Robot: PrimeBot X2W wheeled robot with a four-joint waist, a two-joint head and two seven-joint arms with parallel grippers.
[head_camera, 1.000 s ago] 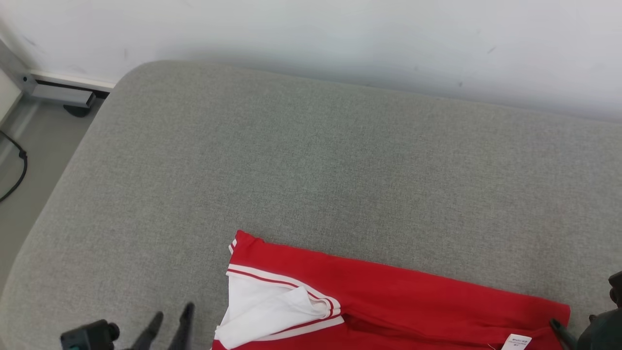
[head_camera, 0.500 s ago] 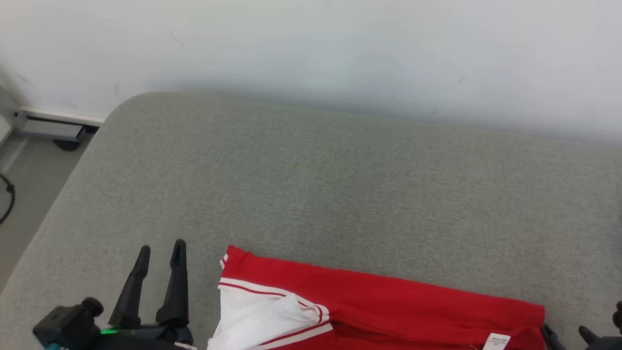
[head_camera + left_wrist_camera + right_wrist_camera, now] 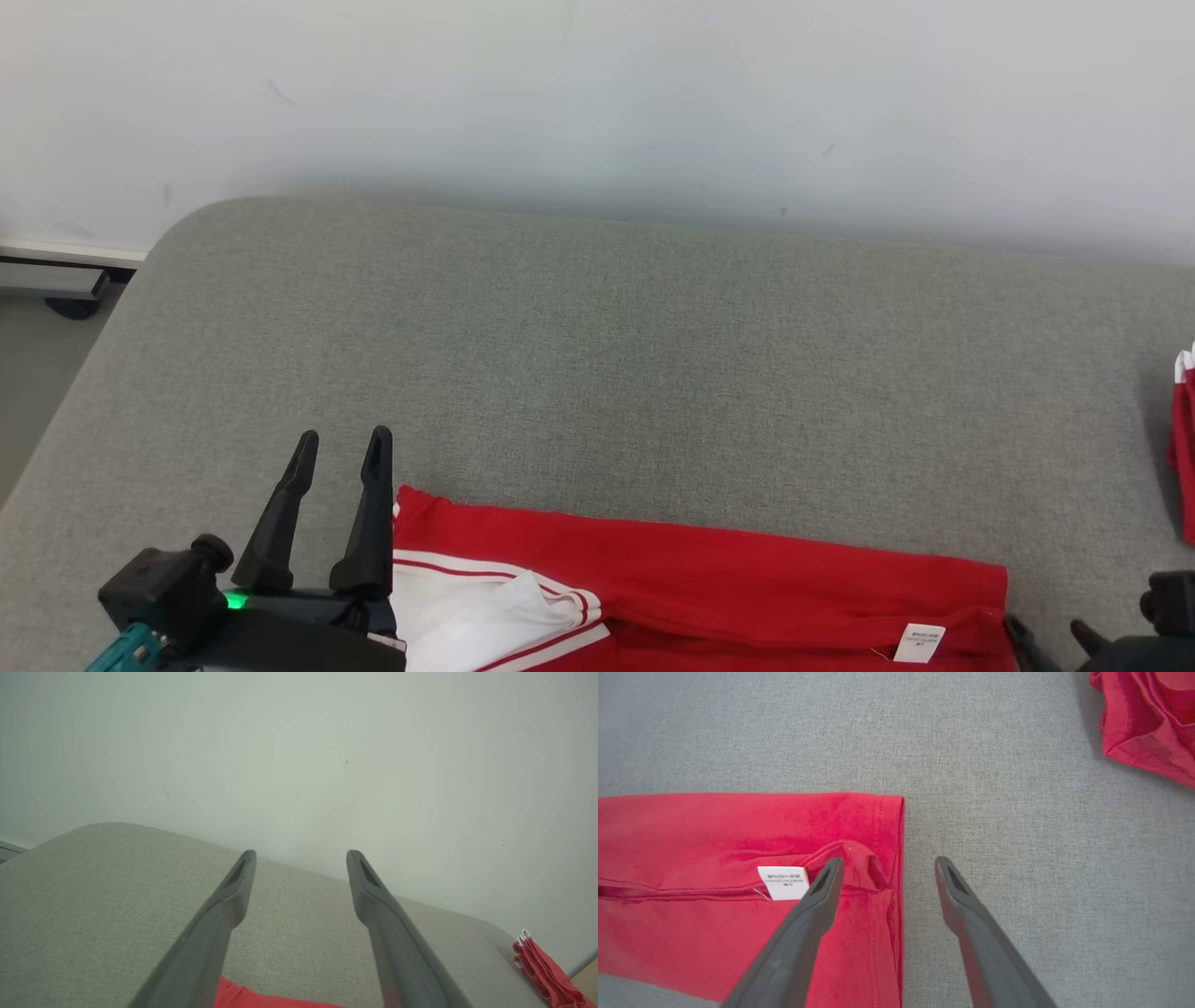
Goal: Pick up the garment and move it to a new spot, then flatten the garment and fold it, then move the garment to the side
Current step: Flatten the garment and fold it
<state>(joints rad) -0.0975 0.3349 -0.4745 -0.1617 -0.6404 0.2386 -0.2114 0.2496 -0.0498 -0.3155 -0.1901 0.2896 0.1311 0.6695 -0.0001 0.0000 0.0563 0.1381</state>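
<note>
A folded red garment [image 3: 709, 588] with white striped trim lies along the near edge of the grey cushion [image 3: 597, 355]; its right hem and a small white label [image 3: 783, 883] are in the right wrist view, where the garment [image 3: 714, 868] lies flat. My left gripper [image 3: 342, 446] stands open just left of the garment's left end, fingers raised above the cushion and holding nothing. My right gripper [image 3: 886, 864] is open above the garment's right hem, one finger over the cloth, the other over bare cushion. In the left wrist view my left gripper [image 3: 301, 856] points toward the wall.
A second red garment [image 3: 1184, 448] lies bunched at the cushion's right end, also seen as a crumpled red garment [image 3: 1148, 718]. A pale wall [image 3: 597, 93] runs behind the cushion. At far left lie the floor [image 3: 37, 373] and a baseboard rail [image 3: 47, 280].
The head camera has tilted and shifted, bringing the second garment into view. My left gripper has risen and moved right, up against the garment's left end. The right gripper stays at the right hem.
</note>
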